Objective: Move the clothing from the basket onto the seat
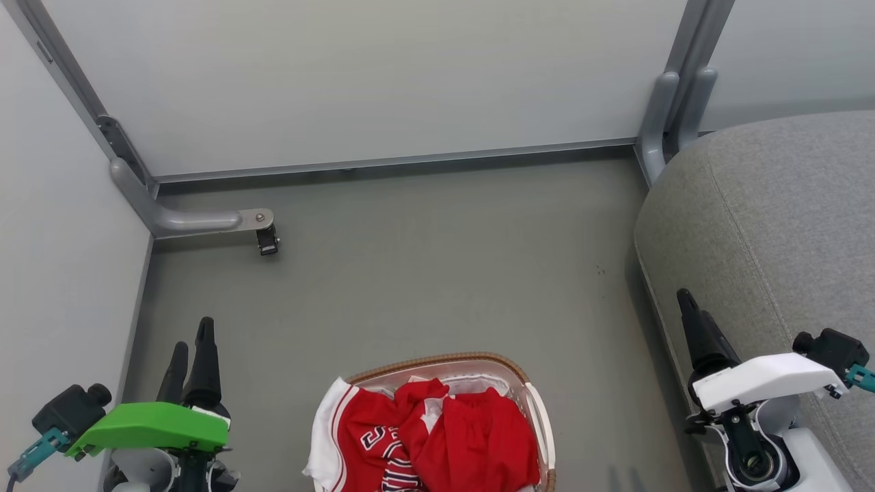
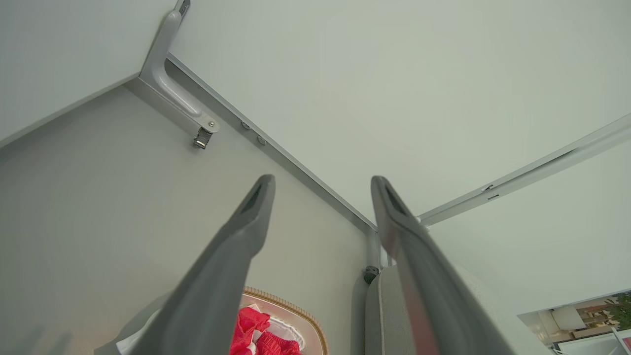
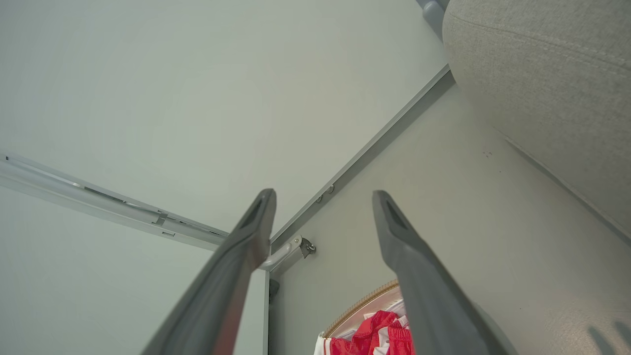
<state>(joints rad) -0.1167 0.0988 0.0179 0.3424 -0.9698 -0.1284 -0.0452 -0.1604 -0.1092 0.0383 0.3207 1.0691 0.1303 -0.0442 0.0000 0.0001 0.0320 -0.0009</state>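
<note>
Your left pincer (image 2: 320, 183) and right pincer (image 3: 323, 197) hang apart, empty, flanking the basket (image 1: 444, 357), seemingly readied to lift clothing (image 1: 472, 437) onto the seat (image 1: 772, 225).

Grey floor (image 1: 424, 273). White panels (image 1: 355, 75) stand along its far and left edges. Far-left corner: curved metal bracket (image 1: 205, 220), small black caster (image 1: 267, 240) at its tip. Far-right corner: paired grey posts (image 1: 673, 102).

Red clothing (image 1: 465, 437) heaped in basket (image 1: 444, 357) (jersey lettering showing), grey seat (image 1: 772, 225) at right
</note>
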